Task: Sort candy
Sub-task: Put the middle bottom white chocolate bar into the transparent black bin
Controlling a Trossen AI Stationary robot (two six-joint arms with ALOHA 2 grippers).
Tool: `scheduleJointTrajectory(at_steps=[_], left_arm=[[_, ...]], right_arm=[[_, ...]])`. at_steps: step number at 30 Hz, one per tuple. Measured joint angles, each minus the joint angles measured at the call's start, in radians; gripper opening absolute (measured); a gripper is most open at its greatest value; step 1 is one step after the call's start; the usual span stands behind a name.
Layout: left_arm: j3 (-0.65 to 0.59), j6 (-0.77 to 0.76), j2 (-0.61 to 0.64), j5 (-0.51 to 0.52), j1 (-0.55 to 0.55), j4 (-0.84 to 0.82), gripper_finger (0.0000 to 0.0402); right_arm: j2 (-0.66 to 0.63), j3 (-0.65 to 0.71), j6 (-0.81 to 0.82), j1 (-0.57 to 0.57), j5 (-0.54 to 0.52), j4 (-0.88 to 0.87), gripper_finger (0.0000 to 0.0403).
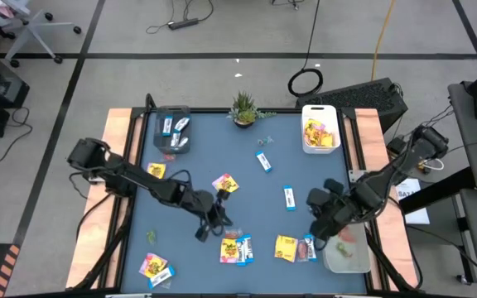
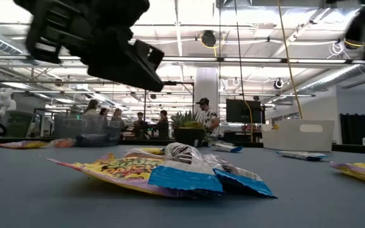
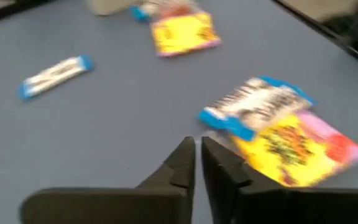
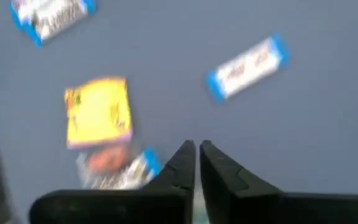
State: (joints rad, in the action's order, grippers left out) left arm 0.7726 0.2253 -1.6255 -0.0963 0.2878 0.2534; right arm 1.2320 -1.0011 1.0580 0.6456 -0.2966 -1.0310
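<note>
Meanwhile left gripper, fingers together, empty, hung just beside blue-white bar atop yellow packet; right gripper closed, empty too.

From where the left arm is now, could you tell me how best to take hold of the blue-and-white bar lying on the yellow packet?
Grip the blue-and-white bar across its narrow width, near the middle, coming straight down. It lies flat, partly on the yellow packet, so a low side approach would likely catch the packet too. The left gripper sits beside it, jaws shut and empty; they would need opening first.
</note>
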Motion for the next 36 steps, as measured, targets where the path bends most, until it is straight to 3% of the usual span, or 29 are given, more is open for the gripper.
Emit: scheduleJointTrajectory(at_steps=[3, 6, 12, 16, 20, 26, 36], left_arm=[[0.055, 0.019, -0.031, -0.023, 0.030, -0.038, 0.0006], [0.088, 0.017, -0.055, -0.026, 0.054, -0.093, 0.0015], [0.115, -0.010, -0.114, -0.025, 0.095, -0.099, 0.0102], [0.125, -0.035, -0.173, -0.021, 0.094, -0.041, 0.0168], [0.127, -0.032, -0.221, 0.000, 0.094, 0.036, 0.0202], [0.155, -0.033, -0.275, 0.007, 0.093, 0.036, 0.0196], [0.198, -0.007, -0.337, 0.026, 0.093, 0.035, 0.0143]], right_arm=[[0.000, 0.000, -0.133, -0.049, -0.082, 0.071, 0.0011], [0.000, 0.000, -0.267, -0.096, -0.135, 0.138, 0.0011], [0.003, 0.000, -0.523, -0.198, -0.209, 0.283, 0.0002], [0.029, 0.000, -0.682, -0.282, -0.201, 0.400, 0.0001], [0.079, 0.001, -0.857, -0.375, -0.156, 0.546, 0.0001], [0.153, 0.001, -1.077, -0.498, -0.032, 0.782, 0.0000], [0.162, 0.001, -1.142, -0.613, 0.016, 0.856, 0.0000]])
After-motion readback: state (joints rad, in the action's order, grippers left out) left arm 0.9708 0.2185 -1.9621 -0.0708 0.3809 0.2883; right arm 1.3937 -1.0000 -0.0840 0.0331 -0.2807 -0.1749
